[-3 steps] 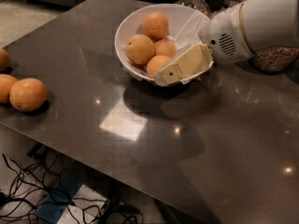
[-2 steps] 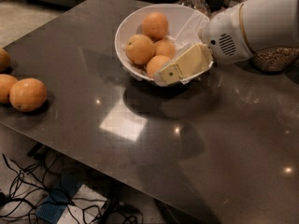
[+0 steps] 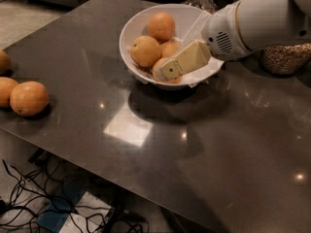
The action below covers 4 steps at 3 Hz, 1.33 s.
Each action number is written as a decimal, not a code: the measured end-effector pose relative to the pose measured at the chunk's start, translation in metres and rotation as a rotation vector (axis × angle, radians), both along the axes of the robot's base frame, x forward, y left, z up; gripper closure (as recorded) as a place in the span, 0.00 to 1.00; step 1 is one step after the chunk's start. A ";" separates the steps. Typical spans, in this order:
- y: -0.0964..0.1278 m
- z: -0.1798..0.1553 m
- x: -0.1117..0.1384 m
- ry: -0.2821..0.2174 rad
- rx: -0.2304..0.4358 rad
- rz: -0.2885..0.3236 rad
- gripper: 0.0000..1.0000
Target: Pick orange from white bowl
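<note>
Orange (image 3: pixel 158 64) lies under claw (image 3: pixel 166 72) tip inside white bowl (image 3: pixel 125 33).

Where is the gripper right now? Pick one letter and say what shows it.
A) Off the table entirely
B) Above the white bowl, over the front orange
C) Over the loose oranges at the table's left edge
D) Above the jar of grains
B: the gripper is above the white bowl, over the front orange, far from the loose oranges at the left.
</note>
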State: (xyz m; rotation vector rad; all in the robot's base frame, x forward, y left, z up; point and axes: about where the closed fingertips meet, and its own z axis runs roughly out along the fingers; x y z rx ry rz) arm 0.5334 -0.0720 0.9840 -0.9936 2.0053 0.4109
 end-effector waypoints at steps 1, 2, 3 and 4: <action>0.001 -0.005 0.024 -0.051 -0.058 -0.019 0.00; 0.001 -0.014 0.044 -0.069 -0.104 -0.004 0.03; 0.000 -0.022 0.061 -0.063 -0.123 0.021 0.08; -0.001 -0.028 0.073 -0.052 -0.122 0.035 0.12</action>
